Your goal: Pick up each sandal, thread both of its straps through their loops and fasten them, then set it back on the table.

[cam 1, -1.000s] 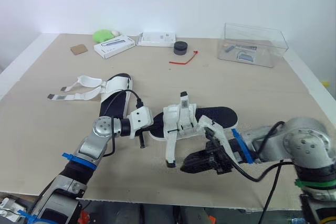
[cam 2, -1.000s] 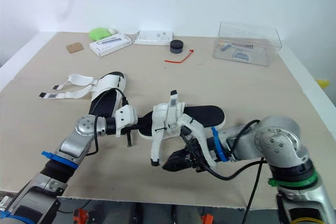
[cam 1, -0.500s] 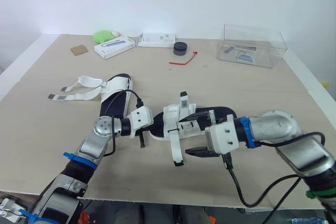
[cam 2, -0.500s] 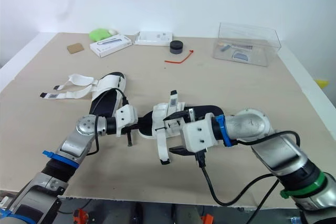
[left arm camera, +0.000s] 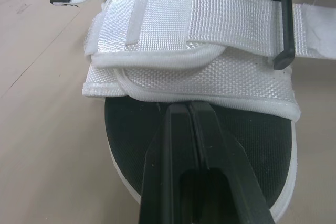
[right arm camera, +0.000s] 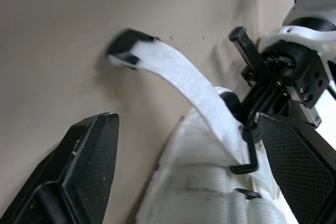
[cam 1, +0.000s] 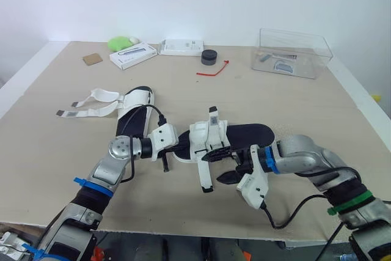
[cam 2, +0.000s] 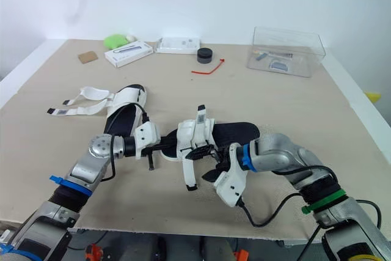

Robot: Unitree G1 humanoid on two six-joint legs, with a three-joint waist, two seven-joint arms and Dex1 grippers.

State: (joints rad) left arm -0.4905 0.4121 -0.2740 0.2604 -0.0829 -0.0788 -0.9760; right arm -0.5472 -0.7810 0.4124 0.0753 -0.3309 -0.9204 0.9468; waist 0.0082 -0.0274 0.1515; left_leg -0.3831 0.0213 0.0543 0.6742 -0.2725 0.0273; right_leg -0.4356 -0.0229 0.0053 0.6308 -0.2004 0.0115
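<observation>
A black-soled sandal (cam 1: 247,132) with white straps lies mid-table. One white strap (right arm camera: 178,85) with a black tip (cam 1: 206,187) hangs out of its loop down to the table. My left gripper (cam 1: 178,145) is shut, with its fingertips (left arm camera: 189,124) resting on the black insole just behind the straps. My right gripper (cam 1: 221,166) is open wide beside the hanging strap, one finger (right arm camera: 79,171) on each side, holding nothing. The second sandal (cam 1: 137,111) lies to the left, its loose straps (cam 1: 91,103) spread flat on the table.
Along the far edge stand two white boxes (cam 1: 132,54) (cam 1: 181,45), a green object (cam 1: 119,42), a brown card (cam 1: 91,57), a black round puck (cam 1: 209,56), a red tie (cam 1: 214,68) and a clear plastic box (cam 1: 293,53).
My right gripper has opened wide, turned at the wrist and come down from near the strap tip to beside the sandal's straps. The left gripper and both sandals have stayed put.
</observation>
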